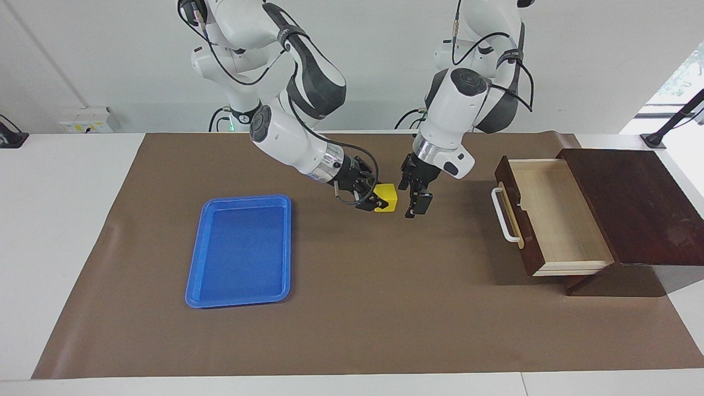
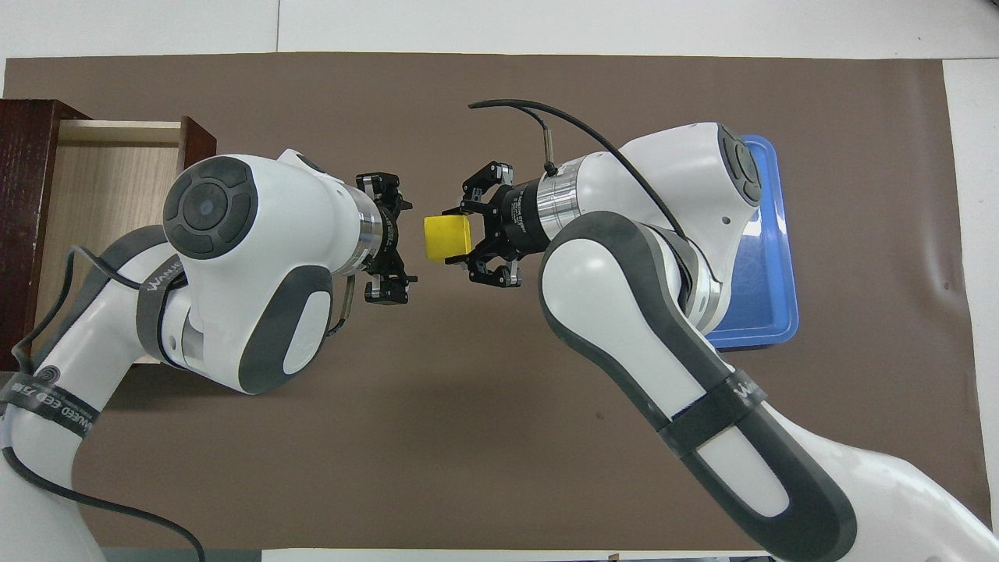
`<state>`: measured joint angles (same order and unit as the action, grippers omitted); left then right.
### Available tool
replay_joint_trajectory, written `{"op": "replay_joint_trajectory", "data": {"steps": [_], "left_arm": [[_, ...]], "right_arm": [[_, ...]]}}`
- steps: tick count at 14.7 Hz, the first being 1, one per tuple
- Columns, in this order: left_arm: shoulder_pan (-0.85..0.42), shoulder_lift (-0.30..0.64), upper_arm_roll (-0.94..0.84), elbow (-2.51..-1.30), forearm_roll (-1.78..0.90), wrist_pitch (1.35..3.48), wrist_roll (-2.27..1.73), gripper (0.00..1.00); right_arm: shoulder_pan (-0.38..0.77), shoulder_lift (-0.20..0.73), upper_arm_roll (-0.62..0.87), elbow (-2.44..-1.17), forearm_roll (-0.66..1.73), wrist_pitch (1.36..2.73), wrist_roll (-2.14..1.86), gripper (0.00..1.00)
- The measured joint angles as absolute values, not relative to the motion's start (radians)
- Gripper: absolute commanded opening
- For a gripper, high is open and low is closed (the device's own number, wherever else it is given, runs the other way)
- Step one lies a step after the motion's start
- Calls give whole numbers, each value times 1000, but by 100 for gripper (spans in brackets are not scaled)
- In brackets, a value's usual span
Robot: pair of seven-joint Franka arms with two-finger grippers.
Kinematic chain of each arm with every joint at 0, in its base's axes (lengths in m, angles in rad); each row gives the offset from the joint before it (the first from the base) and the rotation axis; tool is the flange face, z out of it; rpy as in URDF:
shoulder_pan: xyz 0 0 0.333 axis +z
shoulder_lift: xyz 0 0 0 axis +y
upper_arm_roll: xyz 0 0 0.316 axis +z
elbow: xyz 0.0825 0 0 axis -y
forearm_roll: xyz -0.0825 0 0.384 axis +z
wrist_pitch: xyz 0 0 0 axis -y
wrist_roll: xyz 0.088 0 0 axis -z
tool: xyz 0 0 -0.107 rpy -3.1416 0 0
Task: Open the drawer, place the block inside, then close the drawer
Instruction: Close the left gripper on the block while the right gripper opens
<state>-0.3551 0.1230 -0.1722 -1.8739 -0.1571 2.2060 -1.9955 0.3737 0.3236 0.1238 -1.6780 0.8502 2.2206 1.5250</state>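
The yellow block (image 1: 387,197) is held above the brown mat by my right gripper (image 1: 376,199), which is shut on it from the blue tray's side. It also shows in the overhead view (image 2: 445,237), between the right gripper's (image 2: 456,237) fingers. My left gripper (image 1: 416,204) is open and empty, just beside the block on the drawer's side, apart from it; in the overhead view (image 2: 403,242) its jaws face the block. The drawer (image 1: 555,214) of the dark wooden box (image 1: 632,203) is pulled out, its pale interior bare and its white handle (image 1: 503,215) facing the mat's middle.
A flat blue tray (image 1: 242,250) lies on the brown mat (image 1: 357,308) toward the right arm's end; the right arm partly covers it in the overhead view (image 2: 769,257). The drawer's interior also shows in the overhead view (image 2: 109,179).
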Motion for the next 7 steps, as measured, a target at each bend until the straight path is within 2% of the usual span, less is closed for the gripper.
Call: {"op": "replay_joint_trajectory", "data": {"steps": [6,7], "left_arm": [[-378,114,-172,-1882,-184,2262,-2011,100],[-385,114,-172,-1886,-184,2266,-2013,95]], "right_arm": [[377,324,127,-1678,851,2221,1525,0],[377,324,127,-1678,851,2221,1525,0]]}}
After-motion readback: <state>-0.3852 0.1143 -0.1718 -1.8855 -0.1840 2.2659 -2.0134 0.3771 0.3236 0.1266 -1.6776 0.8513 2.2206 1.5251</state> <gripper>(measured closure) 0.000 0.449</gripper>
